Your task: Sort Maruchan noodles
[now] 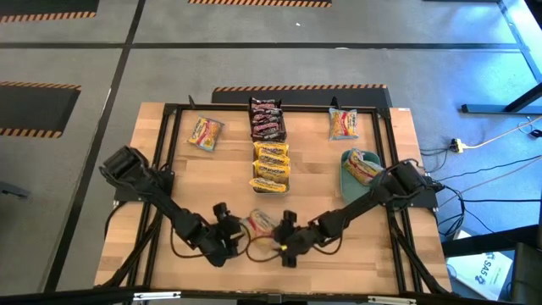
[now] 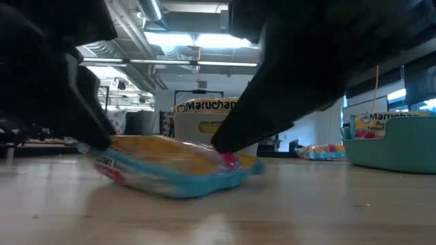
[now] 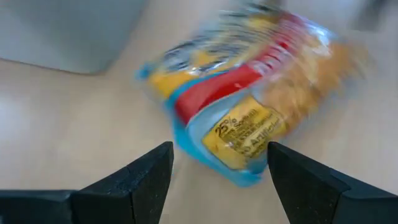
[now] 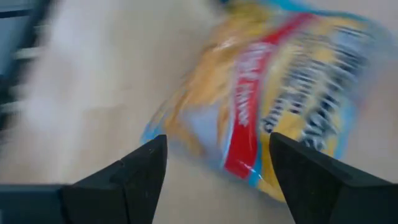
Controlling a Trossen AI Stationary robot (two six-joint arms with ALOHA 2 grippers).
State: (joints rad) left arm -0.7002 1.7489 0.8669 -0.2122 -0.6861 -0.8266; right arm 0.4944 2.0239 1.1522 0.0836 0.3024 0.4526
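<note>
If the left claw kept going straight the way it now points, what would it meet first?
Most likely the blue-edged noodle packet lying on the table between both claws. The left claw stands open, aimed at the packet's near end; nothing else shows between them, though depth is unclear.

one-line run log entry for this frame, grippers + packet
left gripper: open, beside blue-edged noodle packet | right gripper: open, at its other side | packet: flat on table, ungripped | teal bin: holds one packet

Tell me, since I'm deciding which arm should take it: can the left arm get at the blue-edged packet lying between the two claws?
Probably yes. The left claw is open and faces the blue-edged packet with only bare table between them. The right claw sits at the packet's other side, so the two could crowd each other.
</note>
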